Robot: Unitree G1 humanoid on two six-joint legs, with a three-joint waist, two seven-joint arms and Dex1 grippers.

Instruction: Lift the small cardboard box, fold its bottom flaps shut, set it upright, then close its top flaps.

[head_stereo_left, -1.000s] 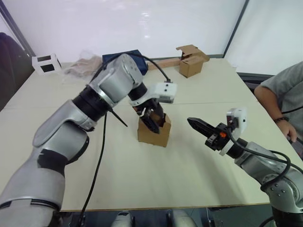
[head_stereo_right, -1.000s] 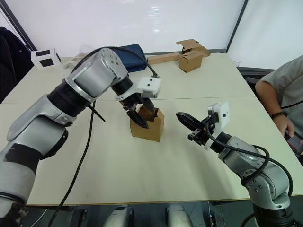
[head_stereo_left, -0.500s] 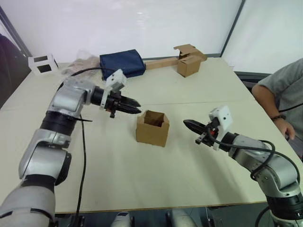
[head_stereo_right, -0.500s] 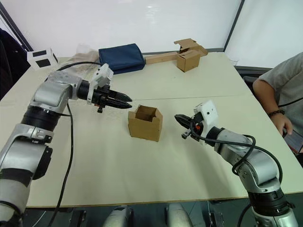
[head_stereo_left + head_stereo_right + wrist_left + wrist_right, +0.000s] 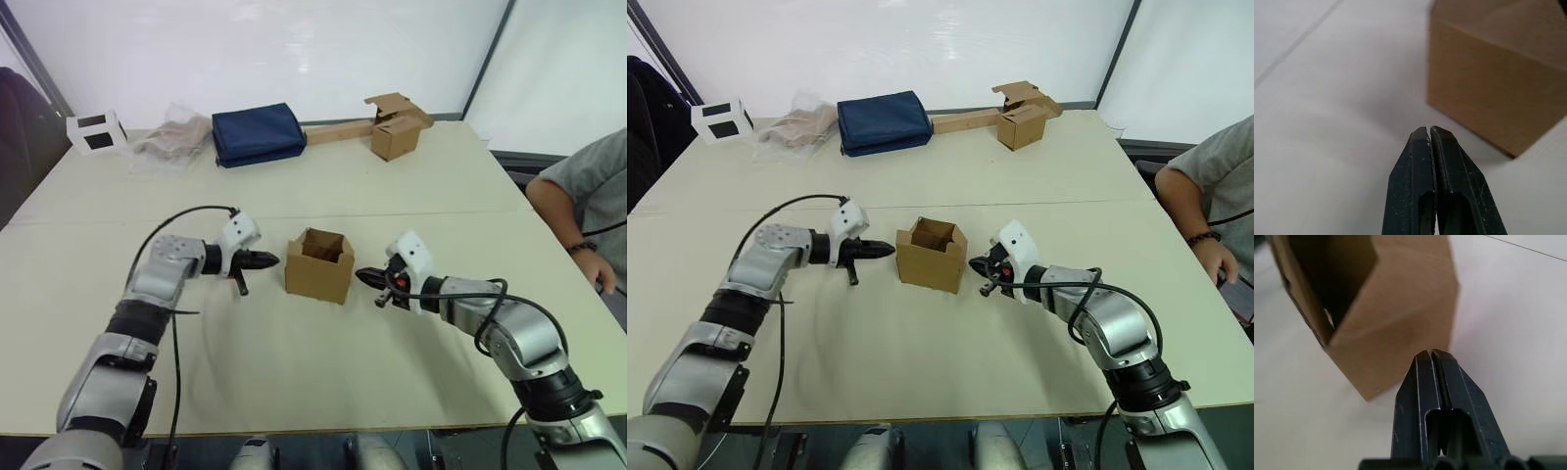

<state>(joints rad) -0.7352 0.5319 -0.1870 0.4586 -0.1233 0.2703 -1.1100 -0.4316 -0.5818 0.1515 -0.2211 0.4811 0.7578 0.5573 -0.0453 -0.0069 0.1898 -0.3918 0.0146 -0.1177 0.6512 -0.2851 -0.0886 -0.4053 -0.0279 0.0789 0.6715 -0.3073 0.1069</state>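
The small cardboard box [image 5: 318,266] stands upright on the table between both arms, its top open and its upper flaps standing up. The bottom flaps are hidden underneath it. My left gripper [image 5: 271,260] is shut and empty, low over the table, pointing at the box's left side a short gap away. The left wrist view shows its fingers [image 5: 1422,147] pressed together with the box's wall [image 5: 1498,83] ahead. My right gripper [image 5: 362,276] is shut and empty too, its tip close to the box's right side. In the right wrist view its fingertips [image 5: 1425,363] sit just short of a box corner [image 5: 1400,323].
At the back of the table lie a blue bag [image 5: 258,134], a crumpled plastic packet [image 5: 174,140], a white cube with black squares [image 5: 95,130] and a second brown box on a cardboard strip [image 5: 395,133]. A person [image 5: 588,196] sits at the right edge.
My left gripper came out of the box, shut, and dropped to table level at the box's left. My right gripper moved in toward the box's right side.
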